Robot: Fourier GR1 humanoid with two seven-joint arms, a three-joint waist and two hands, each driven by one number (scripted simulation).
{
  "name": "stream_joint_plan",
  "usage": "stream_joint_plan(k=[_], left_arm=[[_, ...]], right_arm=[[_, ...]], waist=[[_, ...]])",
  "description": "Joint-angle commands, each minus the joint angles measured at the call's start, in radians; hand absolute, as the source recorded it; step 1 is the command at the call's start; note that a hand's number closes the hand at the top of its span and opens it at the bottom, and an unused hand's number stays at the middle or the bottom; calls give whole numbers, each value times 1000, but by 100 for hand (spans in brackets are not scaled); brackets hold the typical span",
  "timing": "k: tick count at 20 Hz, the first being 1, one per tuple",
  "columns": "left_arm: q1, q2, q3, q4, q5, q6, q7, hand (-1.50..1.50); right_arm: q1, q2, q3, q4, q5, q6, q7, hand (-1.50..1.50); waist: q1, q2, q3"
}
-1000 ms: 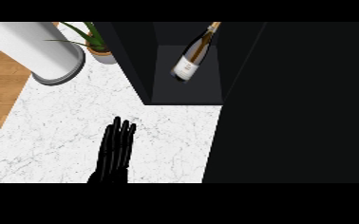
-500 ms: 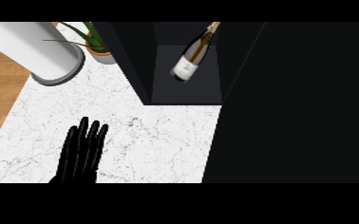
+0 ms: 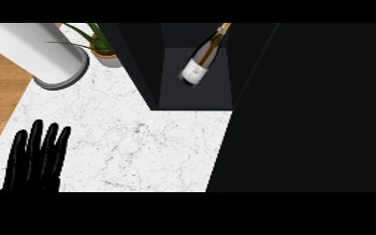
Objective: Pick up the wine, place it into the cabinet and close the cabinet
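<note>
White marble countertop [image 3: 147, 149] fills the near left of the view, veined in grey, and the dark cabinet [image 3: 294, 109] takes the whole right side. The cabinet stands open, and there on its dark shelf leans the wine bottle [image 3: 200, 59]. It rests on its base, tilted over, long axis running from near left to far right, with the gold-capped neck pointing to the far right and the base toward the near left. A white label sits on the lower body with a small dark mark on it, but the writing is too small to read, so no brand can be given. The bottle touches nothing but the shelf and the cabinet's inner wall; no hand is on it.

Down at the near left corner, the left hand [image 3: 33, 162] shows, black, fingers straight and held side by side, pointing away, spread flat above the marble and holding nothing. It is well apart from the cabinet and the bottle.

At the far left, a white cylindrical container [image 3: 44, 55] stands near the counter's edge, and just beside it stands a small potted plant [image 3: 99, 47] with long green leaves.
</note>
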Motion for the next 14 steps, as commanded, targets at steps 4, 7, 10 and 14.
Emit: stream_joint_plan(k=[4, 7, 10, 14], left_arm=[[70, 86, 205, 20, 131, -162, 11, -150], [100, 123, 278, 6, 176, -196, 43, -150], [118, 94, 283, 33, 144, -208, 14, -150], [116, 141, 356, 35, 203, -278, 55, -150]], right_arm=[[-31, 3, 253, -82, 96, -53, 29, 150], [-31, 3, 357, -112, 156, -103, 56, 150], [-28, 2, 439, -99, 235, -150, 36, 150], [-115, 1, 459, -54, 218, -273, 32, 150]], waist=[[3, 0, -1], [0, -3, -1], [-4, -3, -1], [2, -3, -2]])
